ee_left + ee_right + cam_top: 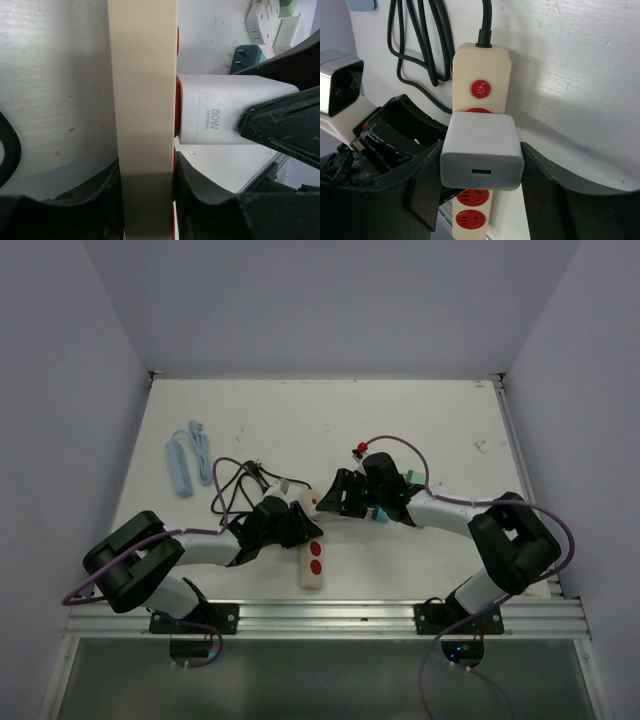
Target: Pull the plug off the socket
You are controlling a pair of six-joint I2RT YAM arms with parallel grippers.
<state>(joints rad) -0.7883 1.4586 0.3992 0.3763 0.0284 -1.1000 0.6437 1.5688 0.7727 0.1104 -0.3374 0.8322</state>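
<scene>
The socket [480, 70] is cream with red outlets; the plug [481, 152] is white with grey lettering; the cord [486, 17] black. At ten o'clock on the white table [300, 420], a second strip [179, 468] is light blue.

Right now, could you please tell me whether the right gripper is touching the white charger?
Touching. In the right wrist view the right gripper clamps the white charger, fingers flush against both sides.

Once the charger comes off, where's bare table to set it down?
Bare: the far band of table beyond both arms, right of the light blue power strip. Crowded: centre, around the beige power strip, white charger and black cord.
</scene>
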